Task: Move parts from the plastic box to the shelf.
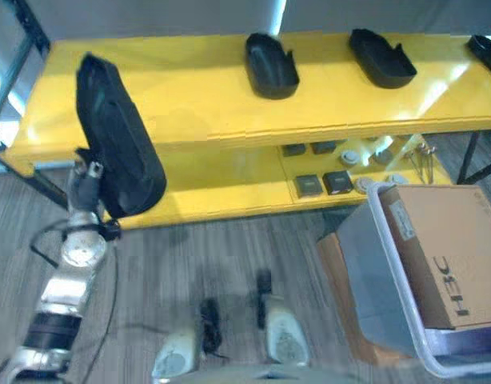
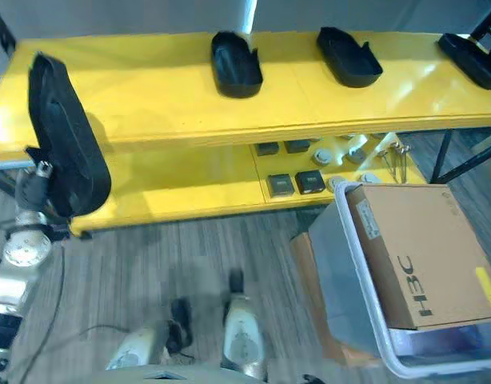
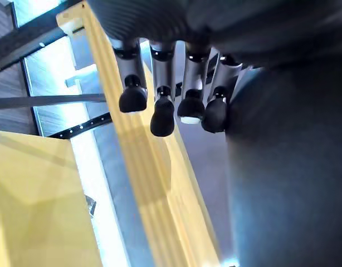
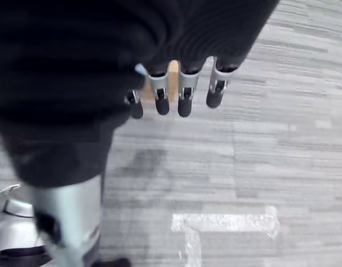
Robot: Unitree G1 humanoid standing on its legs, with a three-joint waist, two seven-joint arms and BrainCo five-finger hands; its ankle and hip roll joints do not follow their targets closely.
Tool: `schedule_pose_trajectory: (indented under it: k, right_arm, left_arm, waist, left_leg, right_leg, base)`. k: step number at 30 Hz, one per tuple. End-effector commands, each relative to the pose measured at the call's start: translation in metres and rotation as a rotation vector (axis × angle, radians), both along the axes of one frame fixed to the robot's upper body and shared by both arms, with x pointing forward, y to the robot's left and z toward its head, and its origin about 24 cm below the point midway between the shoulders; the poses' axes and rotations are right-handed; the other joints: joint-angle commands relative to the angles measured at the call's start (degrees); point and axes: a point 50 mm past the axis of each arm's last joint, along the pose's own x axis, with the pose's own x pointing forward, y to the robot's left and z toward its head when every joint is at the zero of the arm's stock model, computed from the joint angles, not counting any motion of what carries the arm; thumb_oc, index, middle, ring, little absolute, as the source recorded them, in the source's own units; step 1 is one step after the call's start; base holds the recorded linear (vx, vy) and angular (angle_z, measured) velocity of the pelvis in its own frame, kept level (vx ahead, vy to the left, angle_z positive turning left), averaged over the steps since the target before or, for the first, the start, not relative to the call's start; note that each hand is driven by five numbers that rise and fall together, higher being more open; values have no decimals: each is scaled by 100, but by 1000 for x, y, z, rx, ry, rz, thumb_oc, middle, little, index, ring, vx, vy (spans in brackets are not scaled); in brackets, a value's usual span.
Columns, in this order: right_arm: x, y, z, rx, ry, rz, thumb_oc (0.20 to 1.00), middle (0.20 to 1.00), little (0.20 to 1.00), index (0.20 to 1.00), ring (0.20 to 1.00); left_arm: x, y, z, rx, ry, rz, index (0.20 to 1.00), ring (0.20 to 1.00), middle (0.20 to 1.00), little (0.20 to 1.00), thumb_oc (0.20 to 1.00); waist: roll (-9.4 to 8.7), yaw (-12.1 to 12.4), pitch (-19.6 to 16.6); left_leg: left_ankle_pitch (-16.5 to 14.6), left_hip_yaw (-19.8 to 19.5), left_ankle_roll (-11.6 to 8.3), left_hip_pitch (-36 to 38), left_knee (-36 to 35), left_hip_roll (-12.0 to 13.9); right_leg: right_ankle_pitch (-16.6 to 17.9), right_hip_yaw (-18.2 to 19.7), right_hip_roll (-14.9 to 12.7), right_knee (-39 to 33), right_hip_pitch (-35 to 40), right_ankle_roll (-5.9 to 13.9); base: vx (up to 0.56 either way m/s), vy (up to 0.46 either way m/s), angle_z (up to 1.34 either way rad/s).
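Cold white light is coming in from behind the yellow shelf (image 1: 197, 112), showing as a bright strip (image 1: 277, 16) above its back edge and as a pale patch (image 1: 4, 120) beside its left corner. The top board is shining, and glare (image 1: 437, 88) is washing out the yellow near its right end. The lower board (image 1: 221, 180) is lying in the shadow of the top one and is looking duller. The black parts (image 1: 269, 68) are staying very dark, almost without detail. In the right wrist view the grey floor (image 4: 282, 139) is receiving even, soft light, with only a faint shadow (image 4: 148, 161).
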Motion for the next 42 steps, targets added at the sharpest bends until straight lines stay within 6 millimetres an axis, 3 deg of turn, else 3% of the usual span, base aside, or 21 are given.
schedule_pose_trajectory:
  k: [1, 6, 8, 12, 13, 16, 18, 19, 21, 23, 25, 26, 27, 28, 29, 31, 32, 35, 36, 38, 42]
  right_arm:
    - [-9, -8, 1, -21, 46, 56, 1000, 1000, 1000, 1000, 1000]
    - [-13, -10, 1, -17, 81, 85, 1000, 1000, 1000, 1000, 1000]
    - [-10, -11, 1, -25, 65, 24, 1000, 1000, 1000, 1000, 1000]
    - [-7, -13, 3, -44, 54, -2, 1000, 1000, 1000, 1000, 1000]
    - [-7, -13, 3, -44, 54, -2, 1000, 1000, 1000, 1000, 1000]
    - [-9, -16, 3, -52, 64, 4, 1000, 1000, 1000, 1000, 1000]
    - [-12, -19, 4, -59, 61, -8, 1000, 1000, 1000, 1000, 1000]
    - [-13, -19, 4, -58, 52, -37, 1000, 1000, 1000, 1000, 1000]
    - [-13, -19, 4, -54, 45, -58, 1000, 1000, 1000, 1000, 1000]
    - [-8, -20, 4, -51, 37, -70, 1000, 1000, 1000, 1000, 1000]
    - [-4, -22, 5, -46, 32, -79, 1000, 1000, 1000, 1000, 1000]
    - [-3, -25, 7, -44, 25, -99, 1000, 1000, 1000, 1000, 1000]
    - [-3, -25, 7, -44, 20, -115, 1000, 1000, 1000, 1000, 1000]
    - [-2, -25, 7, -39, 12, -152, 1000, 1000, 1000, 1000, 1000]
    - [-5, -27, 8, -37, 13, -163, 1000, 1000, 1000, 1000, 1000]
    - [-9, -27, 8, -31, 17, -164, 1000, 1000, 1000, 1000, 1000]
    - [-15, -26, 7, -19, 39, -131, 1000, 1000, 1000, 1000, 1000]
    - [-19, -28, 8, -31, 59, -87, 1000, 1000, 1000, 1000, 1000]
    - [-19, -28, 8, -31, 59, -87, 1000, 1000, 1000, 1000, 1000]
    - [-12, -37, 12, -40, 77, -15, 1000, 1000, 1000, 1000, 1000]
    - [9, -49, 21, -66, 64, 52, 1000, 1000, 1000, 1000, 1000]
  left_arm:
    - [-3, 2, 33, 4, -165, -42, 200, 200, 200, 200, 200]
    - [2, -8, 29, -33, -139, -78, 200, 200, 200, 200, 200]
    - [6, -13, 23, -68, -122, -89, 200, 200, 200, 200, 200]
    - [7, -20, 20, -110, -114, -101, 200, 200, 200, 200, 200]
    - [7, -20, 20, -111, -114, -101, 200, 200, 200, 200, 200]
    - [6, -22, 17, -135, -100, -103, 200, 200, 200, 200, 200]
    - [4, -25, 13, -151, -83, -108, 200, 200, 200, 200, 200]
    - [5, -27, 12, -140, -74, -107, 200, 200, 200, 200, 200]
    - [5, -26, 12, -135, -70, -109, 200, 200, 200, 200, 200]
    - [5, -25, 12, -114, -74, -110, 200, 200, 200, 200, 200]
    - [5, -24, 14, -97, -86, -116, 200, 200, 200, 200, 200]
    - [8, -25, 19, -62, -95, -119, 200, 200, 200, 200, 200]
    - [8, -25, 21, -43, -98, -119, 200, 200, 200, 200, 200]
    - [11, -21, 29, 14, -109, -101, 200, 200, 200, 200, 200]
    - [13, -19, 32, 53, -100, -92, 200, 200, 200, 200, 200]
    - [18, -13, 38, 131, -103, -47, 200, 200, 200, 200, 200]
    - [25, 0, 47, 255, -71, 21, 200, 200, 200, 200, 200]
    - [39, 31, 58, 377, 9, 135, 200, 200, 200, 200, 200]
    - [39, 31, 58, 377, 9, 135, 200, 200, 200, 200, 200]
    - [51, 61, 71, 481, 113, 237, 200, 200, 200, 200, 200]
    - [65, 92, 93, 607, 293, 362, 200, 200, 200, 200, 200]
  waist:
    - [-57, -37, -125]
    - [-118, -122, -358]
    - [-113, -163, -478]
    - [-59, -225, -628]
    - [-55, -228, -635]
    - [-53, -194, -695]
    - [-112, -133, -663]
    - [-156, -88, -580]
    - [-146, -61, -523]
    - [-103, -16, -478]
    - [-27, 27, -459]
    - [16, 58, -440]
    - [25, 62, -435]
    - [22, 27, -486]
    - [57, 4, -496]
    - [116, -57, -506]
    - [193, -186, -527]
    - [287, -366, -549]
    - [287, -366, -549]
    - [353, -538, -565]
    - [353, -683, -460]
  left_leg:
    - [478, 76, 239, 807, -968, -164]
    - [256, 242, 230, 888, -679, 125]
    - [321, 222, 95, 979, -527, 433]
    - [868, 162, -189, 925, 24, 1064]
    - [885, 152, -200, 908, 58, 1081]
    - [1324, 39, -340, 672, 729, 1250]
    - [1706, -143, -392, 107, 1847, 1287]
    - [1884, -315, -328, -611, 2308, 1279]
    - [1930, -309, -288, -847, 2062, 1200]
    - [2005, -220, -278, -824, 1150, 1077]
    - [2234, -133, -347, -853, 104, 1021]
    - [2504, -128, -433, -956, -463, 1021]
    - [2554, -137, -450, -985, -530, 1028]
    - [2181, -159, -345, -713, -925, 942]
    - [2023, -177, -316, -526, -1167, 890]
    - [1930, -182, -335, -259, -1346, 851]
    - [1875, -64, -362, -19, -1487, 840]
    - [1827, 70, -341, 216, -1670, 752]
    - [1827, 70, -341, 216, -1670, 752]
    - [1781, 200, -307, 294, -1757, 689]
    - [1697, 397, -237, 202, -1787, 614]
  right_leg:
    - [1364, -155, -19, -531, 226, -360]
    - [975, -71, 45, -243, 477, -455]
    - [783, -49, 117, 271, 534, -632]
    - [277, -172, 470, 567, 705, -1073]
    - [268, -178, 483, 569, 703, -1087]
    - [137, -219, 661, 530, 796, -1289]
    - [97, -229, 798, 478, 925, -1498]
    - [80, -157, 919, 456, 1051, -1617]
    - [38, -65, 996, 438, 1156, -1621]
    - [-28, 37, 1045, 405, 1276, -1562]
    - [-85, 89, 1074, 342, 1404, -1497]
    - [-123, 109, 1063, 282, 1532, -1460]
    - [-131, 110, 1061, 273, 1556, -1454]
    - [-114, 67, 875, 265, 1525, -1358]
    - [-147, 35, 814, 303, 1494, -1312]
    - [-117, -19, 730, 371, 1400, -1228]
    - [-82, -72, 649, 423, 1304, -1135]
    - [-2, -27, 564, 438, 1202, -1025]
    - [-2, -27, 564, 438, 1202, -1025]
    - [71, 25, 516, 449, 1056, -956]
    - [170, 133, 462, 359, 875, -892]
  base:
    - [463, -261, -10]
    - [385, -219, 16]
    - [427, -255, 39]
    - [368, -274, 17]
    - [163, -171, 9]
    - [175, -201, -4]
    - [176, -271, -22]
    - [144, -219, -17]
    - [113, -11, -11]
    - [108, 140, -11]
    - [91, 205, -11]
    - [78, 193, -9]
    - [62, 250, -1]
    - [47, 230, -11]
    - [35, 221, -32]
    - [50, 205, -39]
    - [68, 284, -12]
    - [35, 189, 4]
    - [-2, 104, 8]
    - [-18, 147, -2]
    - [-76, 121, -18]
